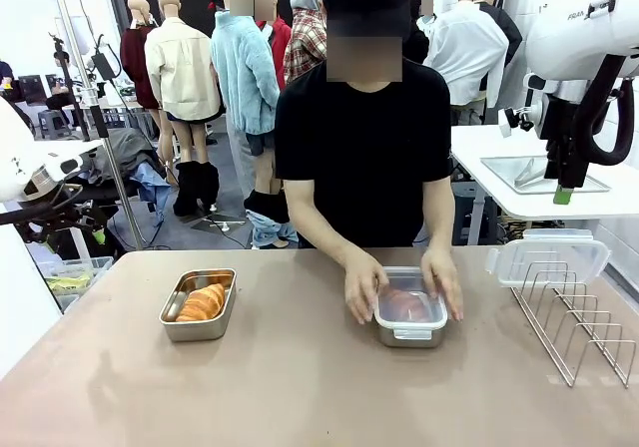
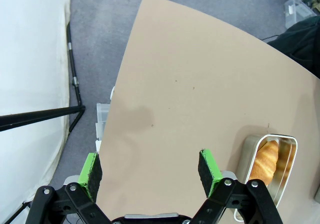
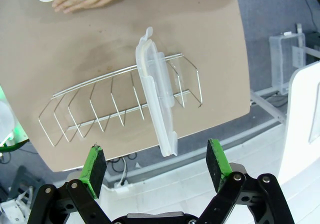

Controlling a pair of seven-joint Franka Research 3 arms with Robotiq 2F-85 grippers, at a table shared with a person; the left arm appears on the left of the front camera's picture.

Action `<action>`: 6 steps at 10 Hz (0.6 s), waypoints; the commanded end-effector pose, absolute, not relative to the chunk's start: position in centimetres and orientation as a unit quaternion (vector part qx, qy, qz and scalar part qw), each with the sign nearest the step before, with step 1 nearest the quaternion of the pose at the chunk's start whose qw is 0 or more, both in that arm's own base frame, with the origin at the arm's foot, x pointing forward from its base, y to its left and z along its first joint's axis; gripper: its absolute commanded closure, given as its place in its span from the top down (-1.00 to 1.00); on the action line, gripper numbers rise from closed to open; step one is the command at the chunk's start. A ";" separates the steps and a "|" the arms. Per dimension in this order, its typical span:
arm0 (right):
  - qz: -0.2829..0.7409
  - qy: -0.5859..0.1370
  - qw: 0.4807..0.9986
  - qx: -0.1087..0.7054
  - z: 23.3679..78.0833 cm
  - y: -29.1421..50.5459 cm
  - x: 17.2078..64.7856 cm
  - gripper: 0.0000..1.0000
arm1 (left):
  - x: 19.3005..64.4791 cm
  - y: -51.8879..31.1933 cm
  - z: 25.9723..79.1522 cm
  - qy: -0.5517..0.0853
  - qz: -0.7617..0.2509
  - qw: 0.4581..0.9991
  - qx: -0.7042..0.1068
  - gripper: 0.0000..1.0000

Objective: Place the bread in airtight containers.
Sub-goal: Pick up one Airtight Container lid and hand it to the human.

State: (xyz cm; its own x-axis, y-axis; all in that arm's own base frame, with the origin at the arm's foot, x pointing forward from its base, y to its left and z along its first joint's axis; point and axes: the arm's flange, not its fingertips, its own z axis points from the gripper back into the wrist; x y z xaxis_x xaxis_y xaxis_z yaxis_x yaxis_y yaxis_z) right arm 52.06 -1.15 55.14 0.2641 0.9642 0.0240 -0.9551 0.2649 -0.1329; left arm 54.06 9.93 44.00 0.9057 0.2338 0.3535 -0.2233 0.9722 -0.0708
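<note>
Both jaws apart, empty: left gripper (image 2: 150, 170), right gripper (image 3: 157, 163). Person's hands (image 1: 364, 287) press a lid (image 1: 409, 302) onto the center-right tin (image 1: 411, 336); I'd seat the rack's (image 1: 584, 337) spare lid (image 1: 549, 260) squarely over the left tin's (image 1: 190, 330) croissant (image 1: 204, 302).

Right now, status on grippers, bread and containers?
Left gripper open, right gripper open, both empty. Golden-brown croissant in unlidded steel tin. Person's hands on lidded second tin. Spare clear lid in wire rack.
</note>
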 end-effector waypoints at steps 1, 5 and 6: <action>0.599 -0.042 0.798 -0.048 55.4 -1.0 52.0 0.98 | 54.0 10.1 44.2 -0.186 0.116 0.976 -0.009 1.00; 0.599 -0.042 0.798 -0.048 55.4 -1.0 52.0 0.98 | 54.0 10.1 44.2 -0.186 0.116 0.976 -0.009 1.00; 0.599 -0.042 0.798 -0.048 55.4 -1.0 52.0 0.98 | 54.0 10.1 44.2 -0.186 0.116 0.976 -0.009 1.00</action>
State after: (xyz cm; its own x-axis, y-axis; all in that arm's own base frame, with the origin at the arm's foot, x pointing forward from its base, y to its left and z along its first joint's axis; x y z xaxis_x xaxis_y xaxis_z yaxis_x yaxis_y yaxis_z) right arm 52.06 -1.15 55.14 0.2641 0.9642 0.0240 -0.9551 0.2650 -0.1329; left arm 54.06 9.93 44.00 0.9057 0.2338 0.3535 -0.2233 0.9722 -0.0708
